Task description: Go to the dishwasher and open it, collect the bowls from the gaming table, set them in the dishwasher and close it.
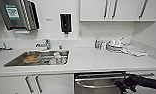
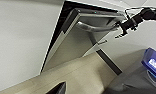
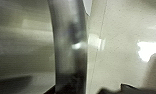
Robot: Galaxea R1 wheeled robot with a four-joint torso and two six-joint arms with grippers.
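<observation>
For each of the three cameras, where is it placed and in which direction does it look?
Head view: high up, looking down at the counter, sink and dishwasher; right gripper at the bar handle.
Left wrist view: low, looking sideways at the partly open door; right gripper.
Right wrist view: close against the handle.
All share the handle.

A white tabletop [image 1: 94, 60] runs across the middle of the frame, with a steel sink [image 1: 14, 61] set in at left holding dishes and a tap [image 1: 45, 44] behind it. At the bottom centre the dishwasher [image 1: 99, 86] door tilts slightly ajar. From the lower right the right pincer [image 1: 124, 86] is at its bar handle [image 1: 94, 86]. White wall cabinets [image 1: 119, 10] fill the upper right
</observation>
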